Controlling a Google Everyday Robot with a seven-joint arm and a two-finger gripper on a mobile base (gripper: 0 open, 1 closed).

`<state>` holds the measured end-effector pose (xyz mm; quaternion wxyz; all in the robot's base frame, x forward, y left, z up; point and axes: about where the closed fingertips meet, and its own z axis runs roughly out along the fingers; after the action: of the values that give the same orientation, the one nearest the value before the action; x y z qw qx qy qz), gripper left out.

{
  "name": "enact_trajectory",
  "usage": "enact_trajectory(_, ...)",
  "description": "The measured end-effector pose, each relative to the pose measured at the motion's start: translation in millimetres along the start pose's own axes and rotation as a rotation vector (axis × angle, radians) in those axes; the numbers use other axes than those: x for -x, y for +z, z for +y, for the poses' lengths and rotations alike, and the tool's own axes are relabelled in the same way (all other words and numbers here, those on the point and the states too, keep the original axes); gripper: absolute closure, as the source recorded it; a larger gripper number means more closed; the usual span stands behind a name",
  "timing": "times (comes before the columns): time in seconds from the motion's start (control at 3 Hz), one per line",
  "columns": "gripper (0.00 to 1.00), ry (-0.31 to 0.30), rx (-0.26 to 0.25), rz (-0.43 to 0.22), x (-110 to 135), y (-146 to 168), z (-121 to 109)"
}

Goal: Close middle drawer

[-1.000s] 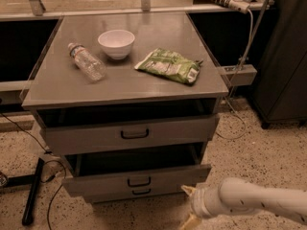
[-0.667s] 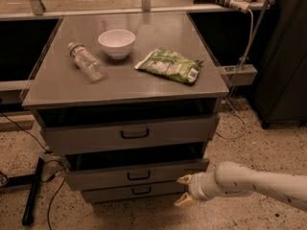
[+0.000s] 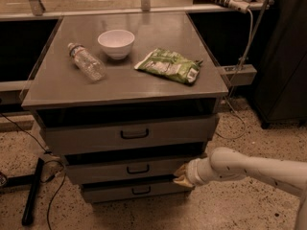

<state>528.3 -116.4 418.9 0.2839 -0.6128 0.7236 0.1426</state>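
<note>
Camera view. The grey, box-shaped cabinet bench (image 3: pixel 57 92) stands on a speckled floor and carries three drawers stacked one under another.

The middle drawer (image 3: pixel 96 172), a wide, shallow grey wooden drawer with a low flat front panel, sits between the taller-fronted grey top drawer (image 3: pixel 86 138) and the narrower low-fronted grey bottom drawer (image 3: pixel 110 193). Its long axis runs left to right across the picture and its front panel faces the camera. A small black bar handle (image 3: pixel 137 168) is at the centre of the panel. A dark gap shows above the panel, and the panel stands a little forward of the bottom drawer's front.

The gripper (image 3: pixel 183 175), tan-tipped on a white tubular arm (image 3: pixel 254 169), is at the right end of the middle drawer's front panel and appears to touch it. Whether the jaws are apart or together cannot be told.

On the bench top, left to right:
- a clear plastic bottle (image 3: pixel 87 62) lying on its side;
- a white round bowl (image 3: pixel 116 43), upright;
- a green crinkled snack bag (image 3: pixel 168 65), lying flat.

The drawer interiors are hidden in shadow. The arm is cut off at the right edge.
</note>
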Motion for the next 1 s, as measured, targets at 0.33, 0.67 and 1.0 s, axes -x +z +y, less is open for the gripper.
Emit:
enact_trajectory(0.33, 0.40, 0.000, 0.000, 0.000, 0.0, 0.0, 0.0)
enact_trajectory(0.67, 0.17, 0.000, 0.000, 0.000, 0.0, 0.1, 0.0)
enact_trajectory(1.0, 0.00, 0.000, 0.000, 0.000, 0.0, 0.1, 0.1)
